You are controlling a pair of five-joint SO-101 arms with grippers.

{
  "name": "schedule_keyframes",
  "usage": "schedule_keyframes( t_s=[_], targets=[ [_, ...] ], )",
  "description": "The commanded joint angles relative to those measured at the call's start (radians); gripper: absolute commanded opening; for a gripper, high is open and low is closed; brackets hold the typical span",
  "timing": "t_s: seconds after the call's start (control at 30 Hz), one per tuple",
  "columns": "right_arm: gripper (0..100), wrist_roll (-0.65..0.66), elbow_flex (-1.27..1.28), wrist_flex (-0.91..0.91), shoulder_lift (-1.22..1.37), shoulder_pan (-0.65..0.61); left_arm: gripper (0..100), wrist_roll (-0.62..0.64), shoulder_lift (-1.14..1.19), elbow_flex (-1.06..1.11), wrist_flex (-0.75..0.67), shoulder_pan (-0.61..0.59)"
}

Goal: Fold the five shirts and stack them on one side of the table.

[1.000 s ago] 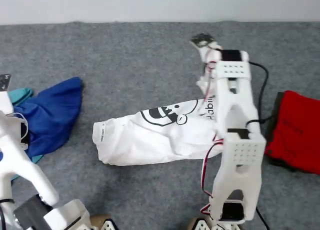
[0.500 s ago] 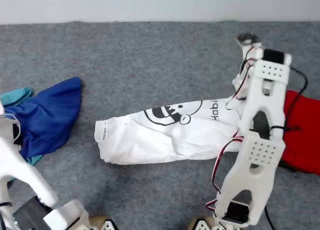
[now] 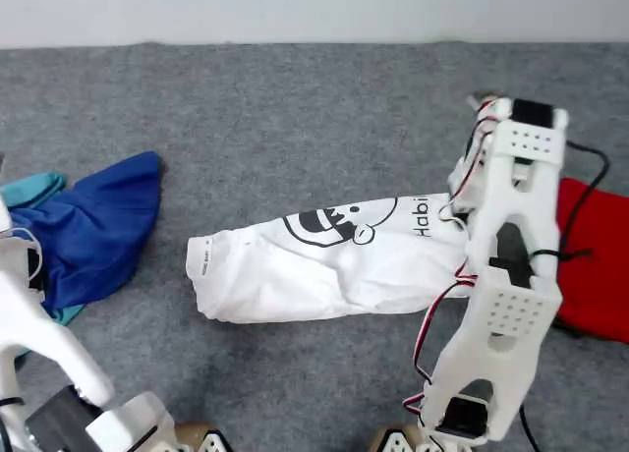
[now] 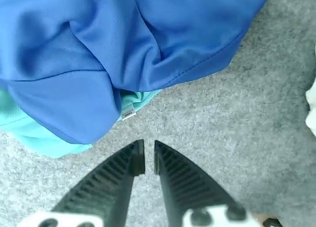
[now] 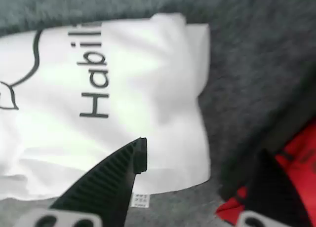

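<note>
A white shirt (image 3: pixel 324 260) with a black print lies stretched across the middle of the grey table. My right gripper (image 5: pixel 202 168) hovers open over its right-hand end (image 5: pixel 98 98), one finger (image 5: pixel 131 163) above the hem, nothing held. The right arm (image 3: pixel 501 275) covers that end in the high view. A red shirt (image 3: pixel 595 265) lies at the right edge, red (image 5: pixel 296 158) beside a dark cloth strip. A blue shirt (image 3: pixel 98 226) lies crumpled at the left on a teal one (image 3: pixel 34 189). My left gripper (image 4: pixel 144 158) is shut and empty just off the blue shirt (image 4: pixel 123 44) and teal shirt (image 4: pixel 34 133).
The left arm (image 3: pixel 39 334) stands at the near left corner. Bare grey carpet (image 3: pixel 295 108) spreads behind the white shirt up to the pale back wall, and a bare strip runs along the near edge between the two arm bases.
The right arm swung to the right, from the white shirt's upper middle to its right end. That end was drawn out rightward and now lies flat. The left arm hardly moved.
</note>
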Motion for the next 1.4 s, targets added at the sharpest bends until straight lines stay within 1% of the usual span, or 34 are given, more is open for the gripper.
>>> schedule_keyframes(
  t_s=[0.0, 0.17, 0.33, 0.37, 0.43, 0.57, 0.6, 0.63, 0.7, 0.8, 0.9, 1.1, 1.37],
  targets=[
    [36.1, -0.02, 0.043, 0.004, -0.071, -0.022, 4, -0.006, -0.037, -0.036, 0.005, 0.003],
    [36.1, -0.018, 0.149, -0.131, -0.022, -0.039, 4, -0.006, -0.038, -0.036, 0.005, 0.002],
    [34.9, -0.017, 0.146, -0.142, 0.091, -0.068, 4, -0.008, -0.038, -0.036, 0.005, 0.002],
    [32.5, -0.015, 0.146, -0.137, 0.11, -0.077, 4, -0.008, -0.038, -0.036, 0.005, 0.002],
    [24.7, -0.009, 0.146, -0.136, 0.128, -0.101, 4, -0.008, -0.038, -0.036, 0.005, 0.002],
    [2.4, 0.025, 0.144, -0.143, 0.13, -0.133, 4, -0.008, -0.038, -0.036, -0.02, 0.0],
    [0.2, 0.025, 0.137, -0.14, 0.13, -0.133, 4, -0.008, -0.038, -0.036, -0.023, 0.0],
    [2.1, 0.025, 0.124, -0.134, 0.127, -0.131, 4, -0.008, -0.038, -0.036, -0.023, 0.0],
    [0.6, 0.031, 0.114, -0.134, 0.108, -0.124, 4, -0.008, -0.038, -0.036, -0.023, 0.0],
    [0.9, 0.037, 0.114, -0.124, 0.039, -0.119, 4, -0.008, -0.038, -0.036, -0.023, 0.0],
    [0.9, 0.084, 0.114, -0.084, -0.061, -0.145, 4, -0.008, -0.038, -0.036, -0.023, 0.0],
    [0.9, 0.169, 0.114, 0.019, -0.254, -0.3, 4, -0.008, -0.038, -0.038, -0.023, 0.005],
    [0.9, 0.169, 0.118, 0.041, -0.404, -0.535, 4, -0.008, -0.038, -0.038, -0.023, 0.0]
  ],
)
